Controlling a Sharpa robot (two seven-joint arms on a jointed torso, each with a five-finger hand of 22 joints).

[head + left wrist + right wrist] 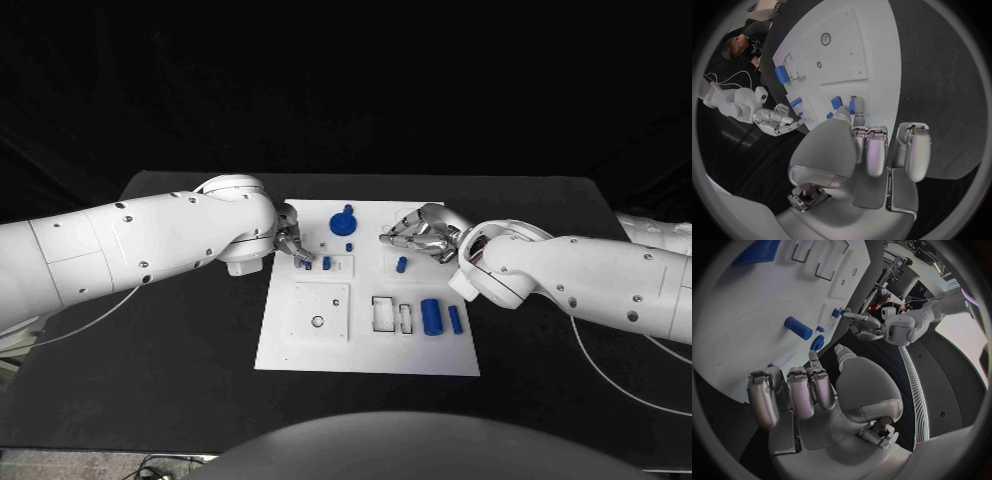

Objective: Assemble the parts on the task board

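**Colour survey — board and surroundings**

Task board: white, with black outlines of rectangles and circles. Parts: solid blue — the round one at 12 o'clock is the same blue. Table: matt black. Left hand and right hand: silver, on white arms.

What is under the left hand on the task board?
Under the left hand, two small blue parts stand on the task board at its fingertips. Whether it touches them cannot be told; the board beneath the palm is covered.
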